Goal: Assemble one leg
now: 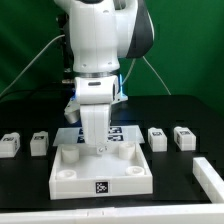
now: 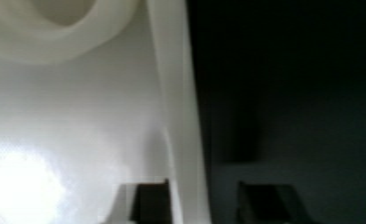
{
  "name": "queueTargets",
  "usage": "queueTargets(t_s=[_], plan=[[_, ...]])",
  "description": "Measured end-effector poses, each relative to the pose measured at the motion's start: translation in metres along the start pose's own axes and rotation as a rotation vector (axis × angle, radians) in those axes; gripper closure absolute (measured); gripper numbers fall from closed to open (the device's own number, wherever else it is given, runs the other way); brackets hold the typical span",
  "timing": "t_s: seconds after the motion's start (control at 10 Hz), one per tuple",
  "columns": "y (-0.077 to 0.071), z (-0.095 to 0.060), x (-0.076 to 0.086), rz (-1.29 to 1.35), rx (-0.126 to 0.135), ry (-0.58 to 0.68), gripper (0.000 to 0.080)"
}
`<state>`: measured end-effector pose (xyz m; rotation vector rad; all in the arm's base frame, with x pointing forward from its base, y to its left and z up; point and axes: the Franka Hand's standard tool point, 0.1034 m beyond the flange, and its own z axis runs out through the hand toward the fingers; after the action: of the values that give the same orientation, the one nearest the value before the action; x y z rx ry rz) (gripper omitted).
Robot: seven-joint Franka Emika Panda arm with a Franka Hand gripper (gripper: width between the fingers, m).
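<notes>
- A white robot arm reaches straight down in the middle of the exterior view. Its tool (image 1: 96, 143) is low over the rear part of a large flat white square panel (image 1: 75, 178), which lies on the black counter (image 1: 30, 200).
- In the wrist view a thin white raised edge of that panel runs between the two dark fingers (image 2: 144, 205), with the panel's smooth white face and a round hole to one side.
- The wrist view is blurred where finger meets edge, so I cannot tell whether the tool is clenched on the edge or merely straddling it. No leg shows in it.
- Four small white plastic block-like legs with black-and-white square tags lie loose on the counter, all apart from the tool.
- At the exterior view's left are the outer left leg (image 1: 10, 145) and the inner left leg (image 1: 40, 143). At its right are the inner right leg (image 1: 157, 138) and the outer right leg (image 1: 183, 137).
- The thin white marker board (image 1: 126, 131) lies just behind the panel.
- Each leg looks light, stiff and smooth, so it will probably neither bend nor crush, but it may slip or twist in a loose pinch.
- The best hold is likely across two opposite flat sides near the middle, squarely, leaving the end that mates with the panel free.
</notes>
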<state>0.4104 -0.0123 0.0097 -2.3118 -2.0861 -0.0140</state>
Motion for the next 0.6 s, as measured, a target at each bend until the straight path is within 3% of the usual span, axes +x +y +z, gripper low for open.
queueTargets(t_s=[0.1, 0.6], plan=[[0.0001, -0.0001, -0.0002, 0.004, 0.000, 0.000, 0.0732], [0.0001, 0.0000, -0.0008, 0.006, 0.000, 0.000, 0.0739]])
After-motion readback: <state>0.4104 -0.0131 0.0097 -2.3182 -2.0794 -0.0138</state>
